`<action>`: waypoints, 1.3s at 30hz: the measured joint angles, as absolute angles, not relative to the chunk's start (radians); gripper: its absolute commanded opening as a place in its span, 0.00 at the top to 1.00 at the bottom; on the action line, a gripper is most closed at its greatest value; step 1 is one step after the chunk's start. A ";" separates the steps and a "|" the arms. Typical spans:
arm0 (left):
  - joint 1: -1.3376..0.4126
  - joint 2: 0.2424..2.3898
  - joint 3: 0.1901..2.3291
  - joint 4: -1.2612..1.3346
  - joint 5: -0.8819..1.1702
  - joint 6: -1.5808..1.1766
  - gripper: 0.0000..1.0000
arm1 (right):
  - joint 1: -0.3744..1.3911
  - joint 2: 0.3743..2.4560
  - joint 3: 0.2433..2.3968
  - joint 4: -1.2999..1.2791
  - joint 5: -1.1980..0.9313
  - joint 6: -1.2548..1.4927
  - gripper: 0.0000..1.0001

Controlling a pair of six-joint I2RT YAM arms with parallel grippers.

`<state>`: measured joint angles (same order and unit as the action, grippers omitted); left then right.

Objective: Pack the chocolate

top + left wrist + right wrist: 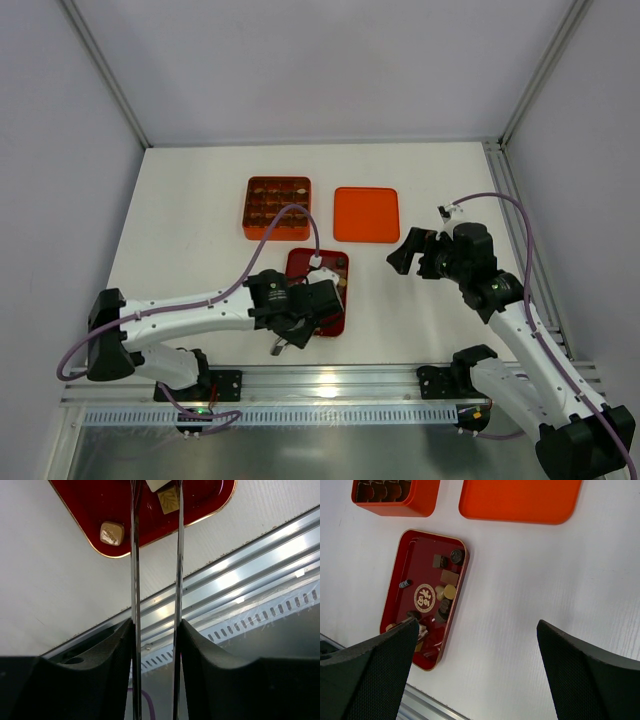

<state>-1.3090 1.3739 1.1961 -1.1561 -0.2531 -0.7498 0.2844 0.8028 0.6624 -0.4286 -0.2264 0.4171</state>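
Several small chocolate pieces, dark brown, tan and cream, lie loose in the dark red tray. My left gripper hovers over the tray's near end, shut on metal tweezers. The blades stand apart and run out of the top of the left wrist view. A tan square piece and a cream piece lie between the blades, and another tan piece sits to their left. My right gripper is open and empty above the bare table right of the tray; in its wrist view the fingers are wide apart.
An orange box with a grid of empty brown cells stands behind the tray. Its flat orange lid lies to its right. The metal rail runs along the table's near edge, close to the tray's corner.
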 measured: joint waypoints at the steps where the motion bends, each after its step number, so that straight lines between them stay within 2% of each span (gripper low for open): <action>1: -1.309 1.375 1.196 -1.156 -0.253 -0.749 0.61 | 0.284 0.803 0.662 -0.429 -0.226 0.417 0.00; 6: -1.309 1.378 1.196 -1.156 -0.254 -0.747 0.68 | 0.284 0.803 0.662 -0.428 -0.226 0.417 0.00; 15: -1.309 1.378 1.217 -1.168 -0.289 -0.743 0.73 | 0.284 0.805 0.662 -0.428 -0.226 0.417 0.00; 26: -1.279 1.377 1.274 -1.180 -0.332 -0.715 0.72 | 0.284 0.805 0.662 -0.427 -0.226 0.417 0.00; 32: -1.164 1.377 1.373 -1.188 -0.352 -0.648 0.69 | 0.284 0.807 0.662 -0.427 -0.227 0.417 0.00; 39: -0.907 1.399 1.524 -1.174 -0.359 -0.519 0.69 | 0.284 0.832 0.662 -0.412 -0.230 0.417 0.00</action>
